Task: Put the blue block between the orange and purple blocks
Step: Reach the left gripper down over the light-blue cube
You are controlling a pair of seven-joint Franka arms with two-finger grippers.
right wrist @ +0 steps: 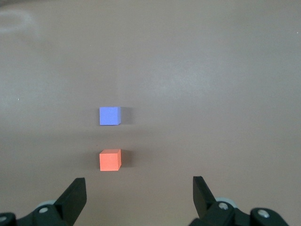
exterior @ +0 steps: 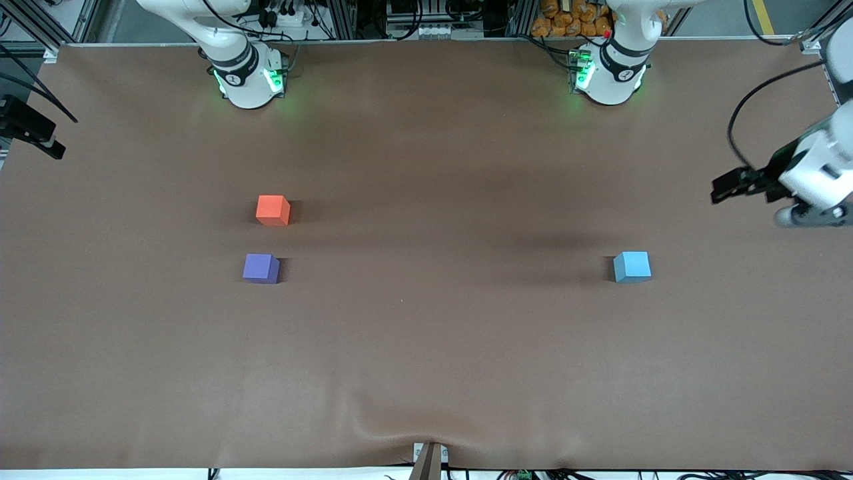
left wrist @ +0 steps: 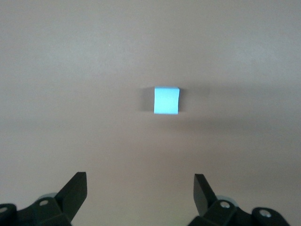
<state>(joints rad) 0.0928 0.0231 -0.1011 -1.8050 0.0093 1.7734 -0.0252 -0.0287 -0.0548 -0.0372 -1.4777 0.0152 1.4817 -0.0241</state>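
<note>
The purple block (exterior: 260,268) and the blue block (exterior: 632,267) sit about equally near the front camera, roughly mid-depth on the brown surface (exterior: 426,373). The purple one is toward the right arm's end, the blue one well apart from it toward the left arm's end. Both are small matte cubes resting flat. The orange block (exterior: 272,210) lies just beside the purple one, a little farther from the camera, with a narrow strip of bare cloth between them.

The left hand (left wrist: 140,190) hangs in the air over the surface's edge at the left arm's end, pointing almost straight down, fingers (left wrist: 75,190) spread wide and holding nothing. The right hand (right wrist: 139,192) also hangs in the air, looking down on the orange and purple pair, fingers (right wrist: 74,194) wide apart and empty.

Wide bare cloth runs between the blue block and the pair. The cloth wrinkles slightly at the middle of the near edge.
</note>
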